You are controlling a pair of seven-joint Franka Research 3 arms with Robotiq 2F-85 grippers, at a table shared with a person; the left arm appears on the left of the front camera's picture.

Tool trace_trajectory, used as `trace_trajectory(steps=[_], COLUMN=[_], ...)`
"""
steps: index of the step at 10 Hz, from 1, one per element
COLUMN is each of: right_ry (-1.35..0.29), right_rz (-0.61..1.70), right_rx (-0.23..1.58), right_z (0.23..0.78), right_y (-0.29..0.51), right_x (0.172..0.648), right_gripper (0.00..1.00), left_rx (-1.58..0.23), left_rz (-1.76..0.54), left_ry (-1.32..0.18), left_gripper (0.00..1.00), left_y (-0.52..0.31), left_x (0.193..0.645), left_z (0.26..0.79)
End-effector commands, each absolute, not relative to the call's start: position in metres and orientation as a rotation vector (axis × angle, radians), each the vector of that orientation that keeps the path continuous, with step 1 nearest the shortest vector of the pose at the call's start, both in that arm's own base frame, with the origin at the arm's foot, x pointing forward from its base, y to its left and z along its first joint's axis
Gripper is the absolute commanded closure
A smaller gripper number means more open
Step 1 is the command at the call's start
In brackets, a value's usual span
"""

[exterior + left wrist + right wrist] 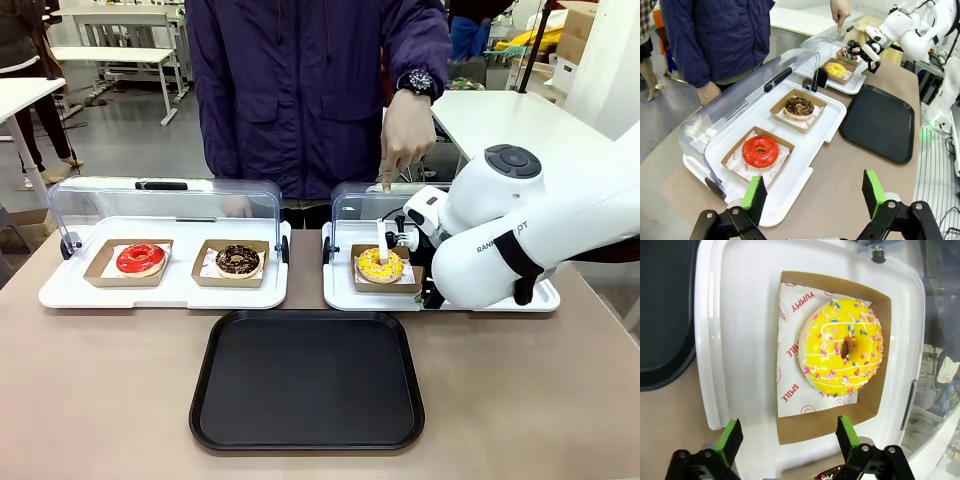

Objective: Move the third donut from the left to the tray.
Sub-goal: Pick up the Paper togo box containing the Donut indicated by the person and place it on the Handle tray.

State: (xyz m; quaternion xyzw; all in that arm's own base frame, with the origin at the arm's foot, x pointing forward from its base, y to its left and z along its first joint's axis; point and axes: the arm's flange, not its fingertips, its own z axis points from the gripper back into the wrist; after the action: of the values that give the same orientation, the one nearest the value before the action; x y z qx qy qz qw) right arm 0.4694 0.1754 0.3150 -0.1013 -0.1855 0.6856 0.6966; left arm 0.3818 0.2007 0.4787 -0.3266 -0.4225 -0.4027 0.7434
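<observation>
Both grippers gape: right gripper over the third donut, holder's near edge in view.

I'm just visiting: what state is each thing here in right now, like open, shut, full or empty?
Left domed lid: raised open.
Right domed lid: raised open.
Yellow donut: in its cardboard holder, not gripped.
Black tray: empty.
Right gripper: open, above the holder's edge.
Left gripper: open, holding nothing.
Person's hand: pointing down at the right lid.
</observation>
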Motion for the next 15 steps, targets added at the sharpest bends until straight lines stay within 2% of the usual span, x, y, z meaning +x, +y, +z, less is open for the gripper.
trace_trajectory(steps=[1,6,7,8,9,10,11,15], right_ry=[-0.424,-0.405,-0.394,-0.387,-0.376,-0.375,-0.371,-0.366], right_rz=[1.516,1.507,1.505,1.507,1.513,1.519,1.523,1.529], right_rx=[-0.238,-0.225,-0.218,-0.213,-0.211,-0.208,-0.206,-0.196], right_z=[0.306,0.2995,0.2999,0.3004,0.3012,0.3023,0.3038,0.3085], right_y=[0.1839,0.1814,0.1818,0.1814,0.1818,0.183,0.1829,0.1823], right_x=[0.4763,0.4809,0.4805,0.4801,0.4798,0.4796,0.4789,0.4761], right_gripper=[0.0,0.0,0.6,0.6,1.0,0.62,1.0,1.0], left_rx=[-0.72,-0.72,-0.72,-0.72,-0.72,-0.72,-0.72,-0.72], left_rz=[-0.892,-0.892,-0.892,-0.892,-0.892,-0.892,-0.892,-0.892], left_ry=[-0.938,-0.938,-0.938,-0.938,-0.938,-0.938,-0.938,-0.938], left_gripper=[0.0,0.0,0.0,0.0,0.0,0.0,0.0,0.0], left_y=[0.2003,0.2003,0.2003,0.2003,0.2003,0.2003,0.2003,0.2003], left_x=[0.3808,0.3808,0.3808,0.3808,0.3808,0.3808,0.3808,0.3808], left_z=[0.4807,0.4807,0.4807,0.4807,0.4807,0.4807,0.4807,0.4807])
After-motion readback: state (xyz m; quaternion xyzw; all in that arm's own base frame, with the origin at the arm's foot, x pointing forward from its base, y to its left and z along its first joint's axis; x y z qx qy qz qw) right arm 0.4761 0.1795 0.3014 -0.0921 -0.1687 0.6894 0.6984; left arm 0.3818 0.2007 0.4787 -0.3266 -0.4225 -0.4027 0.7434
